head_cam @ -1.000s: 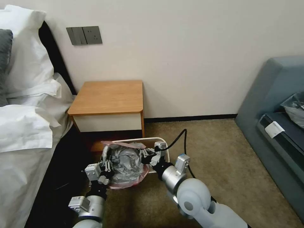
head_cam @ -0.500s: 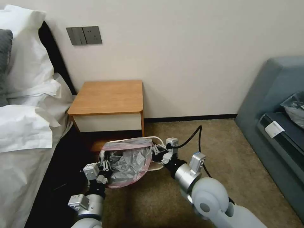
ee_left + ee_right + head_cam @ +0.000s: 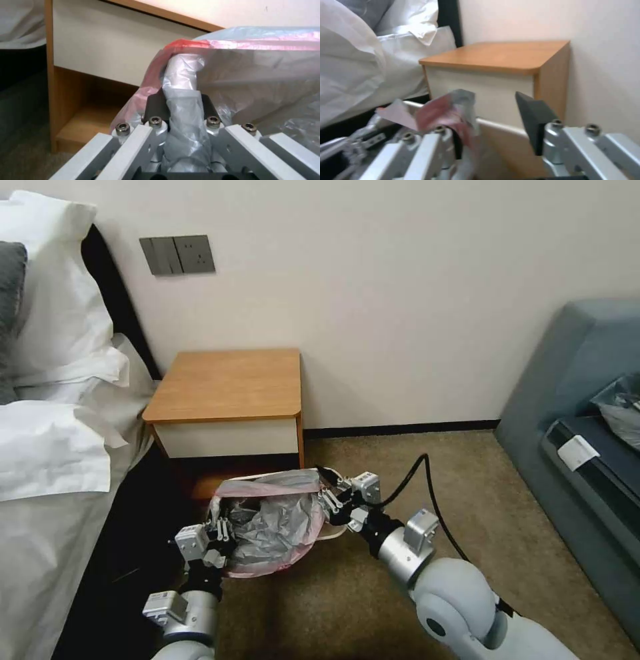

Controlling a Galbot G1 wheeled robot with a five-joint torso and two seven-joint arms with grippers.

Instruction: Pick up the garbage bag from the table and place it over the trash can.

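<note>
— Where is the garbage bag [image 3: 273, 520]?

— Off the table [image 3: 227, 383], stretched across the trash can [image 3: 331, 533] on the carpet [image 3: 427, 473], apparently to seat its rim.

— The grippers?

— Left gripper [image 3: 219, 532] clamps a bunched fold; right gripper [image 3: 331, 500] stands parted, plastic draped over one finger.

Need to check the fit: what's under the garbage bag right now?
Under the translucent grey, pink-rimmed garbage bag, a sliver of the cream-white plastic trash can's rim shows beside the open right pincer. The bag covers much of the rest. The left pincer clamps the bag.
</note>
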